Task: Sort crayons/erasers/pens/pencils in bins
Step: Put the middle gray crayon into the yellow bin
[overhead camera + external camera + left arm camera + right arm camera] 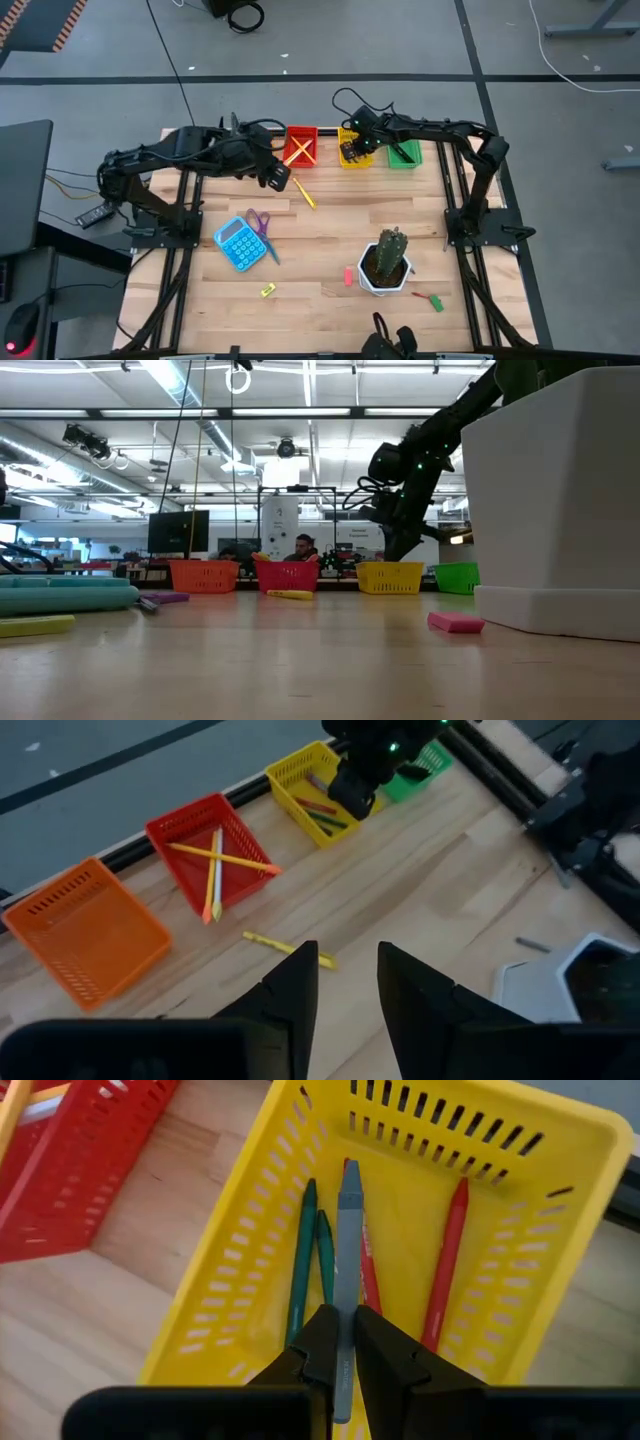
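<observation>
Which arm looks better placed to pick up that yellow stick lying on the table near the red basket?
Probably the left. Its gripper hangs open right above the yellow stick, which lies loose on the table by the red basket. The right gripper is busy, shut on a grey crayon over the yellow basket.

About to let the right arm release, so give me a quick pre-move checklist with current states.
1. Right gripper shut on grey crayon: ok.
2. Crayon over yellow bin: ok.
3. Bin holds only crayons, green and red: ok.
4. Left gripper open, clear of the bin, above yellow pen: ok.
5. Crayon low enough to drop safely: cannot tell.
6. Table sorted: not ok, pink eraser still out.
</observation>
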Available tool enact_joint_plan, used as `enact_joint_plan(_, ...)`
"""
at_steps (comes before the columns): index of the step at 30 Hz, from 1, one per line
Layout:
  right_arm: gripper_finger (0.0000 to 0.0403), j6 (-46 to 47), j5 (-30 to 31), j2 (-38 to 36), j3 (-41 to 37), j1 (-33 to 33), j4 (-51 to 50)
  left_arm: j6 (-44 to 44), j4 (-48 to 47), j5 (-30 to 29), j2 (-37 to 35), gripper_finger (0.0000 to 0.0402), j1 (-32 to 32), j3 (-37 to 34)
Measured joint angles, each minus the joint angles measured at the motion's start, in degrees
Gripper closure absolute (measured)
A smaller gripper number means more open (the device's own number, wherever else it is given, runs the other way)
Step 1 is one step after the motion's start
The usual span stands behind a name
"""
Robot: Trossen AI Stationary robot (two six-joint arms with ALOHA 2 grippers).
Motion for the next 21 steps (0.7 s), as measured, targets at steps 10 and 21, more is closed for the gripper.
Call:
enact_joint_plan(10, 0.0366, -0.8, 0.0, 0.2, 0.0, -0.9, 0.2, 0.0, 0.6, 0.6, 3.1, 0.0287, -0.1, -0.1)
enact_joint_plan(21, 0.0338, -0.6, -0.2, 0.2, 0.0, -0.7, -0.3, -1.8, 6.7, 0.6, 3.2, 0.0289, -0.1, -0.1)
